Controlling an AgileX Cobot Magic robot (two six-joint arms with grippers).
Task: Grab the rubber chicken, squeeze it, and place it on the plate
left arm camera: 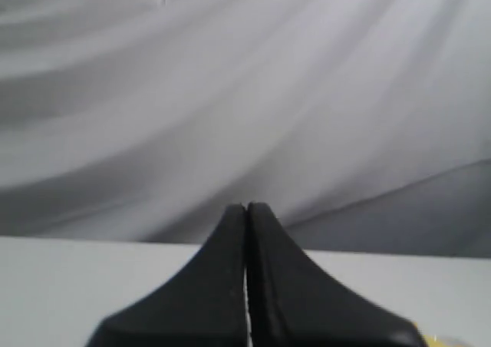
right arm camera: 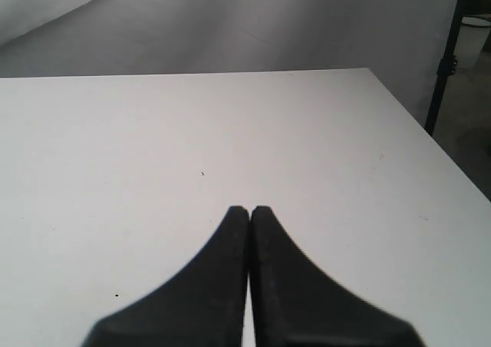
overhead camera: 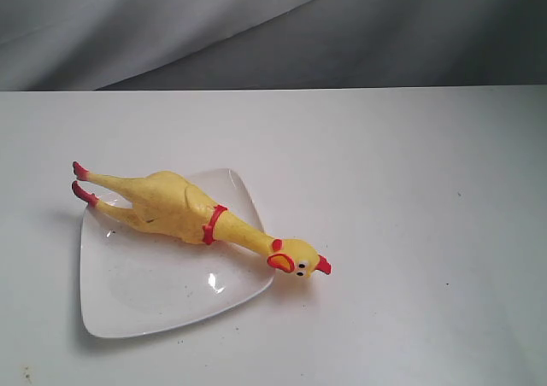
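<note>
Finds the rubber chicken (overhead camera: 175,202) slantwise across the plate (overhead camera: 137,296), likely nearer the clenched, empty left jaws than the equally clenched right jaws.

No legible text, labels, brands, numbers or signs appear on any surface in the three views.

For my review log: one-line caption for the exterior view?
Yellow rubber chicken lying diagonally across the white plate, head and feet overhanging the rim.
</note>
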